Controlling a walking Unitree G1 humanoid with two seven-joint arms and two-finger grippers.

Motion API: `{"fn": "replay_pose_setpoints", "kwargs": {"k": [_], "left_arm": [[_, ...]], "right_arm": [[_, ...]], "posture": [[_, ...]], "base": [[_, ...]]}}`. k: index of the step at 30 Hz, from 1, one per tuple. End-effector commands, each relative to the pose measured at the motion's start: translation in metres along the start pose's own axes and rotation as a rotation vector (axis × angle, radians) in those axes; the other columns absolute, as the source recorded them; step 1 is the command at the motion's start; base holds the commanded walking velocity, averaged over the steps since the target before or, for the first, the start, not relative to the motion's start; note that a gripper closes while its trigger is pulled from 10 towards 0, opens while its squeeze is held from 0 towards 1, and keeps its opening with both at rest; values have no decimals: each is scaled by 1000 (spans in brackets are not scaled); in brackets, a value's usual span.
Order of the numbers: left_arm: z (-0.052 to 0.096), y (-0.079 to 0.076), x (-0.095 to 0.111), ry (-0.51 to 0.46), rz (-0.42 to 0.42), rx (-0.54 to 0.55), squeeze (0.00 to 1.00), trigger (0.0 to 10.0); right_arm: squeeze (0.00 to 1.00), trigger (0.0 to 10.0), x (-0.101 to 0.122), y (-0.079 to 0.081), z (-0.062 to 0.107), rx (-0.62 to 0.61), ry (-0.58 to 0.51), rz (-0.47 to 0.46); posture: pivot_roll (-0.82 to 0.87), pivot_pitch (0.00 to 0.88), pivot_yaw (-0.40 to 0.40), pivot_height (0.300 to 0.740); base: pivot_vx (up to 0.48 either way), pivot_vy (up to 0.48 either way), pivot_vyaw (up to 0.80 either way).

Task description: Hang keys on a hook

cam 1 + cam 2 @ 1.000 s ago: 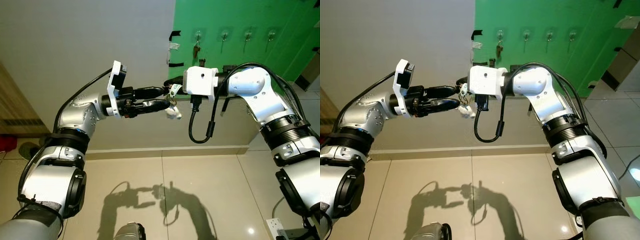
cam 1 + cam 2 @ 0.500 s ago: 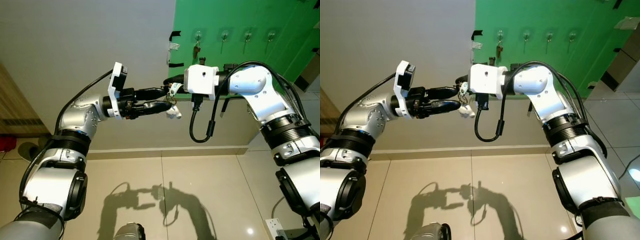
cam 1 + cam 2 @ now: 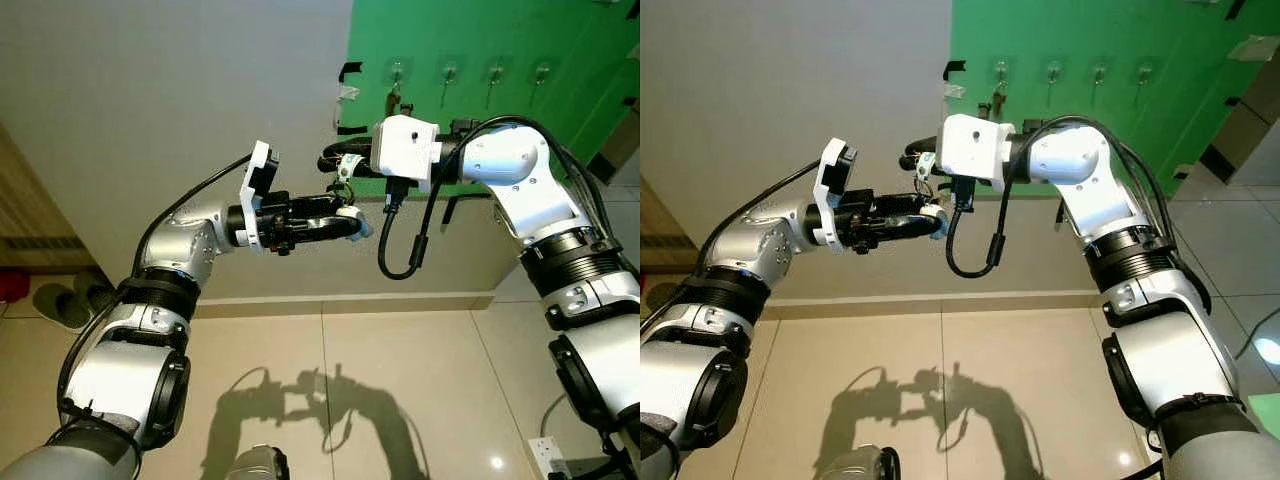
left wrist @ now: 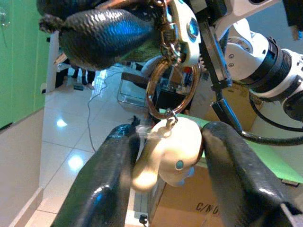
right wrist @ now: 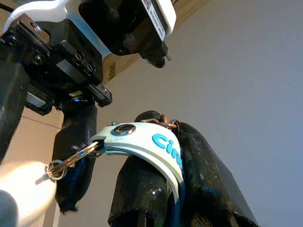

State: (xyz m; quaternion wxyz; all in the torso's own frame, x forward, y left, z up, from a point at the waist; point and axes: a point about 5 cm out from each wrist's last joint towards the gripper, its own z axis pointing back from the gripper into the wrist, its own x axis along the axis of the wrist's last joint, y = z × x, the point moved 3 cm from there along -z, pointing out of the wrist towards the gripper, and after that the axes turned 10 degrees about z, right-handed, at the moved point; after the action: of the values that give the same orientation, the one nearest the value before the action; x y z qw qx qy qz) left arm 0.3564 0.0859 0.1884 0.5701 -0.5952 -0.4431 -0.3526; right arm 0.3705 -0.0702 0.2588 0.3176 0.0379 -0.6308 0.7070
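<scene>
The left tool [image 4: 165, 156] squeezes a smooth cream toy charm [image 4: 170, 151] on a thin brass key ring [image 4: 171, 90]. The right tool [image 5: 156, 189] pinches the white curved strap [image 5: 142, 144], maybe plastic. Both meet below the shiny wall hooks [image 3: 397, 72].

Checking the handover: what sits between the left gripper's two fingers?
The left wrist view shows a cream charm between the left gripper fingers, hanging from the key ring whose white strap the right gripper grips.
</scene>
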Motion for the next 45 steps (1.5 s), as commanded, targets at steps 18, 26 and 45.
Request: {"fn": "replay_pose_setpoints", "kwargs": {"k": [18,26,45], "left_arm": [[-4,1,9,-7,-25,22,0,0],[-1,-1,7,4,-8,3,0,0],[2,-3,4,5,-2,-2,0,0]], "right_arm": [[0,0,9,-11,5,-24,-32,15],[0,0,7,-8,7,-18,-22,4],[1000,10000,-43,-10,24,-323,181,-335]], "posture": [[-33,0,-10,740],[-34,0,-14,740],[-30,0,-21,740]], "base": [[0,0,0],[0,0,0],[0,0,0]]}}
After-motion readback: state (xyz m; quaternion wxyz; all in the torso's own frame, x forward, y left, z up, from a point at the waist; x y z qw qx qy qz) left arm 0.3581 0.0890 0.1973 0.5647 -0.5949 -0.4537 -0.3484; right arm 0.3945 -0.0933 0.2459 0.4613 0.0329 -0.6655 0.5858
